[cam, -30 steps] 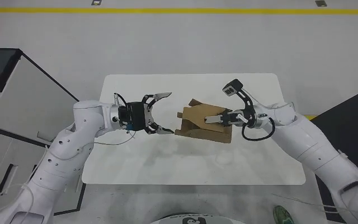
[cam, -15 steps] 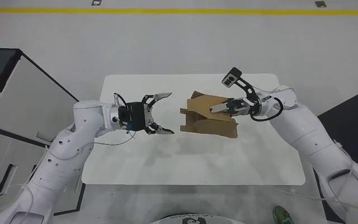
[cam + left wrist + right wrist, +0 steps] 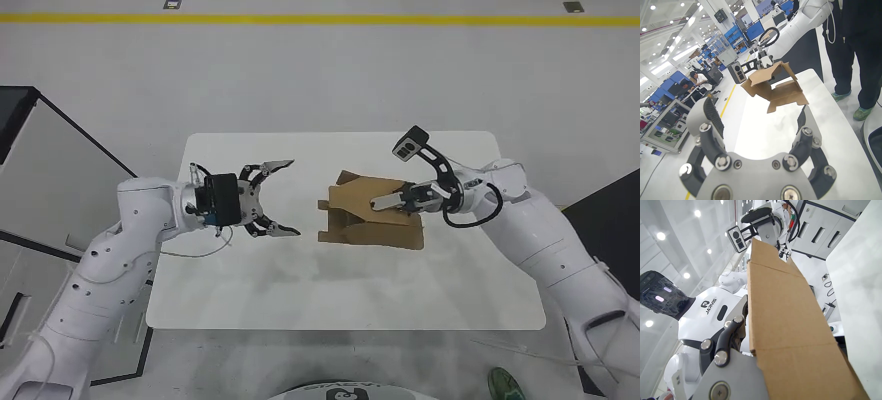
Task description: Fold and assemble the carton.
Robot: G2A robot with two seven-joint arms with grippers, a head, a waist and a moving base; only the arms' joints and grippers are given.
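At centre, carton lengthwise left-right, open end facing wide-spread left tool; right tool gripping its top

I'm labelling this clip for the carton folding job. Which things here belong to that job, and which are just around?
Part of the job:
carton, brown, partly opened
right pincer, shut on the carton's top panel
left pincer, open, apart from the carton

Just around:
table, white
yellow floor line, beyond the table
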